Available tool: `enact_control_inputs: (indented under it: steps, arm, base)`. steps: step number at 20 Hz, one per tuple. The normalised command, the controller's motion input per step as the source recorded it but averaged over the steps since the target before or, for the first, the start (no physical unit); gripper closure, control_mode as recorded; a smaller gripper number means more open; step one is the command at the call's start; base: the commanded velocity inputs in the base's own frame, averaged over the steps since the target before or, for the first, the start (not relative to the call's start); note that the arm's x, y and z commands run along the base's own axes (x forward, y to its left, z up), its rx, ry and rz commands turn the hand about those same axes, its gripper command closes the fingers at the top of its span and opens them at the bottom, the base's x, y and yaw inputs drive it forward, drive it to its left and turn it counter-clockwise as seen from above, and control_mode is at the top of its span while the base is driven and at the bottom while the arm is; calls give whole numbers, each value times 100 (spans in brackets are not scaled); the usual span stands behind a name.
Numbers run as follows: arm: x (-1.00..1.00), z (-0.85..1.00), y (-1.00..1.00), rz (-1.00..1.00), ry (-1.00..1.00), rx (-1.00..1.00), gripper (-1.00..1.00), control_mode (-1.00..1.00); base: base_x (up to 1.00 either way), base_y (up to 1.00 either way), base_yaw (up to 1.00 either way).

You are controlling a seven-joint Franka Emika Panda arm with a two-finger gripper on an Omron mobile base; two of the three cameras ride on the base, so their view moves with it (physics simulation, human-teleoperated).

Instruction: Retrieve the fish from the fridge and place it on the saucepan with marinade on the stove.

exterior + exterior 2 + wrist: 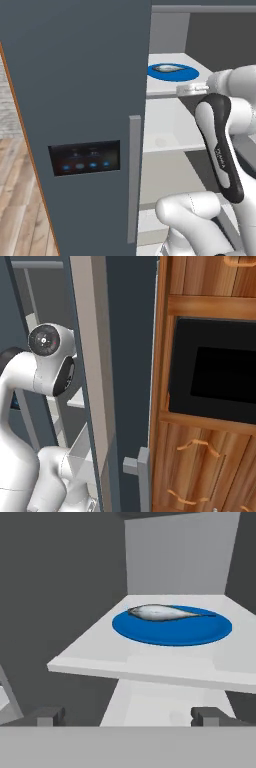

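Inside fridge (75, 100): fish (165, 612) (on plate (175, 631))

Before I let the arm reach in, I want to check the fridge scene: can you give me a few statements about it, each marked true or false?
1. The fish lies on a blue plate. True.
2. The plate sits on the fridge floor. False: it rests on a white shelf, with another shelf visible below.
3. The gripper is shut on the fish. False: its jaws stand open, short of the shelf edge, holding nothing.
4. The fridge door with the black panel is closed. True.
5. A red bowl stands beside the plate. False: the fish and plate are alone on that shelf.
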Motion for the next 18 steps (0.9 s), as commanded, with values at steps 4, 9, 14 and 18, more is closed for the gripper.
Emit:
enact_control_inputs:
  steps: [4,9,14,18]
  arm:
    - [0,47,0,11,0,-14,-100,-100]
    - [-1,42,0,3,0,-16,-100,-100]
    - [-1,11,0,7,1,-12,-100,-100]
    - [-7,0,0,13,1,-12,-100,-100]
  base:
    - [0,0,0]
    - [0,0,0]
    - [0,0,0]
    - [0,0,0]
